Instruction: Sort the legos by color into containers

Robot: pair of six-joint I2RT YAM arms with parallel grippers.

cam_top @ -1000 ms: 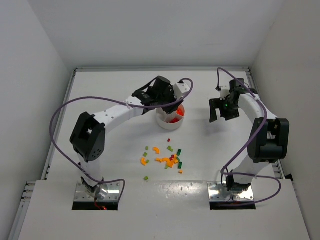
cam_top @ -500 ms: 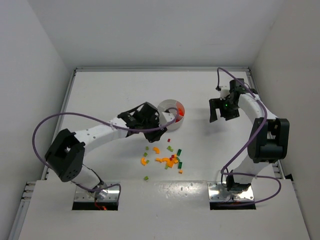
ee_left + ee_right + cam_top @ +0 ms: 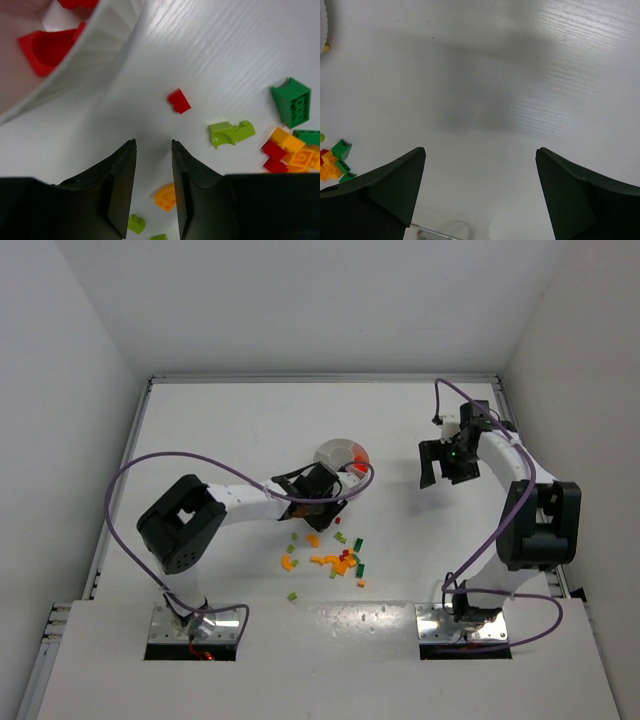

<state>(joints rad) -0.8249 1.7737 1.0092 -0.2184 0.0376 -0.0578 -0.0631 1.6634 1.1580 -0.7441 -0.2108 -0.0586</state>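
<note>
Left gripper (image 3: 153, 145) near dish (image 3: 107, 45), red brick (image 3: 178, 101) ahead

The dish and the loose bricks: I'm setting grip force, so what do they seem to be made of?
The dish looks like moulded white plastic with a matte finish, judging by its evenly ribbed outer wall. The red brick and dark green brick look like hard, smooth plastic: saturated colour, crisp edges, moulded studs on the green one. Look alone cannot confirm either.

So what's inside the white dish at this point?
Red legos lie in one compartment of the dish. From above, the left arm covers the dish's near part, so whatever lies there cannot be seen.
</note>
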